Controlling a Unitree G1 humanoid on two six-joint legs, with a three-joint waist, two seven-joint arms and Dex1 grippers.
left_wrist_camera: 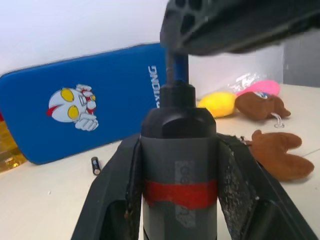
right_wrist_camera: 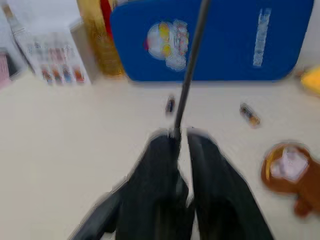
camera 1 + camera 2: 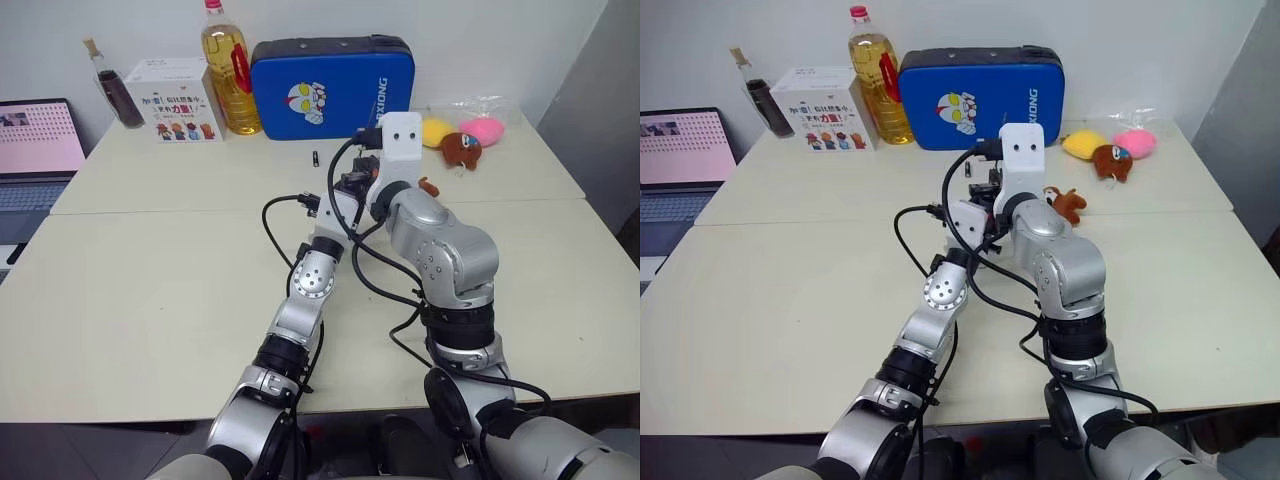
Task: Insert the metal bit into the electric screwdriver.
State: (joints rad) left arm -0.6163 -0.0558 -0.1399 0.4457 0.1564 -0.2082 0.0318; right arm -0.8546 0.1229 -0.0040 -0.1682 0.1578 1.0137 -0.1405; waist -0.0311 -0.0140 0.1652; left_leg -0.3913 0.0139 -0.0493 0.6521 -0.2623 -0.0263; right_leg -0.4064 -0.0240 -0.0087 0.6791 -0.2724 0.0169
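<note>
The electric screwdriver [image 1: 179, 165], black with a red band, stands upright between the fingers of my left gripper [image 1: 179, 142], which is shut on its body. From its narrow tip the thin metal bit [image 1: 176, 67] rises to my right gripper [image 1: 235, 25] just above. In the right wrist view the bit [image 2: 192, 60] sticks out from between the nearly closed fingertips of the right gripper [image 2: 182, 134]. Both grippers meet over the middle of the table [image 3: 150, 280], right above left [image 3: 352, 185].
A blue case [image 3: 330, 85], an oil bottle [image 3: 228, 70], a white box [image 3: 175, 100] and a dark bottle [image 3: 115, 90] line the far edge. Plush toys [image 3: 460, 140] lie far right, a laptop [image 3: 35, 150] far left. Two short dark cylinders [image 2: 170, 105] [image 2: 248, 114] lie before the case.
</note>
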